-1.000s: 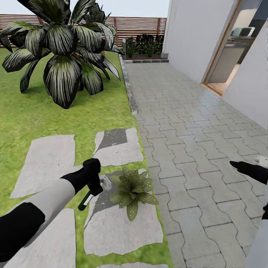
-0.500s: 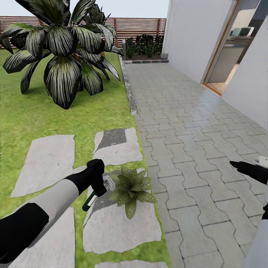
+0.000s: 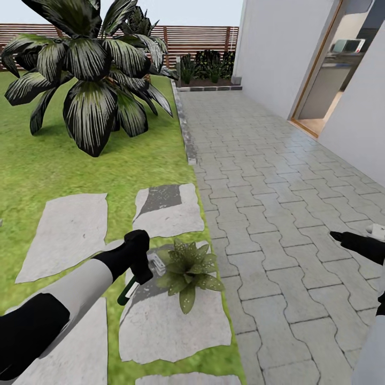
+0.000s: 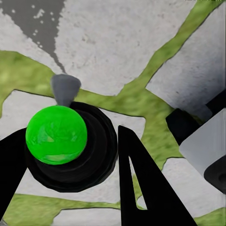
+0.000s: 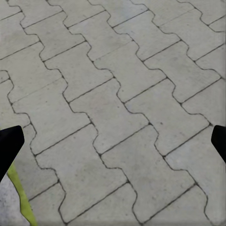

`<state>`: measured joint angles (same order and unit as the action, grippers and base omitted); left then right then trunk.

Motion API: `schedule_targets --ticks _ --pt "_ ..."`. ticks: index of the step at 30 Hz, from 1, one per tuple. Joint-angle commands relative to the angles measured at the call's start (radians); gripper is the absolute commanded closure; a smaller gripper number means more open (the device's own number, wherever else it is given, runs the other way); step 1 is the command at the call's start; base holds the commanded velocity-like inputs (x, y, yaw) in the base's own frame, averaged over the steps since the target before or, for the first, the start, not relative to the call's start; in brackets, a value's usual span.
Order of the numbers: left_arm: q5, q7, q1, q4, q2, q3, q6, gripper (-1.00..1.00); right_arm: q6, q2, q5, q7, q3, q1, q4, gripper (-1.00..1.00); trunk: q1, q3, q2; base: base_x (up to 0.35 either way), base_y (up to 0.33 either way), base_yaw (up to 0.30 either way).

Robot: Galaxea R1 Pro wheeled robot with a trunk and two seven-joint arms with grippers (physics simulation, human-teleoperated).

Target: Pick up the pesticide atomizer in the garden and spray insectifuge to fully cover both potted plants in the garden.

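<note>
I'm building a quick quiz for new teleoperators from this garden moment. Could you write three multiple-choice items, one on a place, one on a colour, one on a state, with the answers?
1. Where does the small potted plant sit?
A. on a stepping stone beside the paving
B. by the fence
C. inside the doorway

2. What colour is the body of the pesticide atomizer?
A. red
B. dark green
C. yellow

3. What is the left tool doing?
A. hanging open over the lawn
B. resting on the paving
C. shut on the atomizer

Answers: 1 A, the stone lies under its leaves; 2 B, the head view shows a green bottle; 3 C, the bottle sits between its fingers.
</note>
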<state>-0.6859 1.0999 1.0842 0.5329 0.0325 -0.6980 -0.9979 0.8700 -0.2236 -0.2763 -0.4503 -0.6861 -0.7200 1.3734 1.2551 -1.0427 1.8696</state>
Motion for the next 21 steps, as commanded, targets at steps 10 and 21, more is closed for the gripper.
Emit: schedule_targets --ticks 10,21 --pt "-0.007 0.012 0.002 0.002 0.001 -0.002 -0.005 1.0 0.003 0.0 -0.011 -0.01 -0.001 -0.001 0.001 -1.0 0.0 -0.001 0.0 0.0 0.179 -0.161" --pt "-0.007 0.008 0.0 0.002 0.003 -0.004 -0.005 1.0 0.003 0.0 -0.011 -0.01 -0.001 -0.001 0.001 -1.0 0.0 -0.001 0.0 -0.007 0.207 -0.194"
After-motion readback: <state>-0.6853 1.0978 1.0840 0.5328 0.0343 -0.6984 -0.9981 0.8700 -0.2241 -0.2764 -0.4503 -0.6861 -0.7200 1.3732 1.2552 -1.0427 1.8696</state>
